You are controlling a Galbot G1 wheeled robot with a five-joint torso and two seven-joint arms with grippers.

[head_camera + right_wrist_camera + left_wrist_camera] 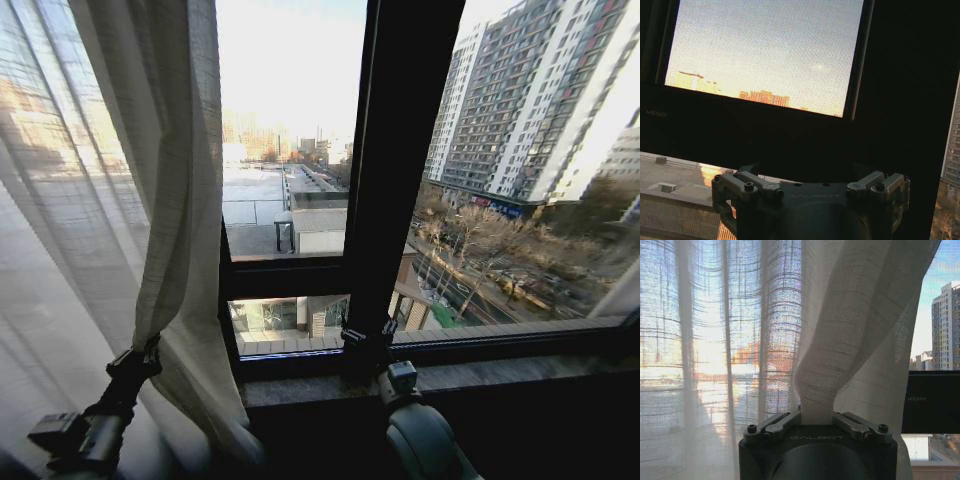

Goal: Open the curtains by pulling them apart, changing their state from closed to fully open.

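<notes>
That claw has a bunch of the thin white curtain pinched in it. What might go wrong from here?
1. The left claw pinches a twisted bunch of the sheer curtain; a hard pull might snag or tear the fine weave.
2. The fabric could slip out of the grip, leaving this panel only partly drawn.
3. The right claw sits open against the dark window frame, holding nothing, and could bump the frame or the sill if the robot shifts.
</notes>
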